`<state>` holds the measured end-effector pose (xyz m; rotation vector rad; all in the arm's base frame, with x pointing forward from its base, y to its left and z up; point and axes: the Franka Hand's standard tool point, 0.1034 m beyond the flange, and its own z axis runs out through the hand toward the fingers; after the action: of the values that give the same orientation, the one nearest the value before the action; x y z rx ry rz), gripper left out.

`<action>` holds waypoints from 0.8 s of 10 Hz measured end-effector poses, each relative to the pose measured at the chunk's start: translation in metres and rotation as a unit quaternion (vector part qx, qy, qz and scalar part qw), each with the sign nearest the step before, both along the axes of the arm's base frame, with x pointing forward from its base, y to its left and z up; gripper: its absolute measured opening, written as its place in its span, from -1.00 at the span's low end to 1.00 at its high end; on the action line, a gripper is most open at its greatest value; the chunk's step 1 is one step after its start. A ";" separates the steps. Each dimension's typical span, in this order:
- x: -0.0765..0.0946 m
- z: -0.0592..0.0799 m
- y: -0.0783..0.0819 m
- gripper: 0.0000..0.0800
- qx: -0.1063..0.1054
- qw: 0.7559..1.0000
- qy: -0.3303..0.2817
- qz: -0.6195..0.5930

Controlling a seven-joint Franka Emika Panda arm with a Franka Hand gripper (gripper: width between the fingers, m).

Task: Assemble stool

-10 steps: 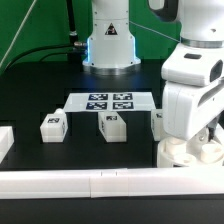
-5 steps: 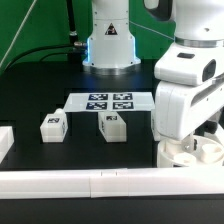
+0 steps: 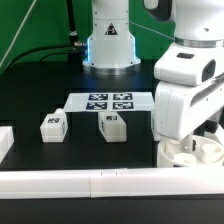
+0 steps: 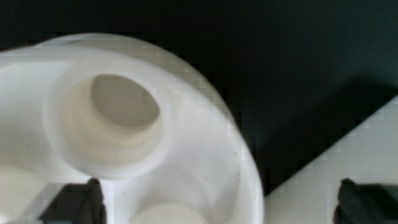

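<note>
Seat drum [image 3: 181,153] partly hidden behind arm [image 3: 188,100].

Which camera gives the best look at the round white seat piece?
The wrist view: the seat drum fills the picture up close, showing a round hole in it. The exterior view shows only part of the seat drum, low on that view's right, partly hidden behind the arm.
</note>
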<state>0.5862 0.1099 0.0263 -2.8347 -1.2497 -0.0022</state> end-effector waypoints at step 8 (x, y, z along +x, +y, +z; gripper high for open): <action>-0.005 0.038 -0.031 0.62 -0.012 0.997 -0.014 -0.076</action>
<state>0.5809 0.0787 0.0642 -2.9538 -1.0414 -0.0324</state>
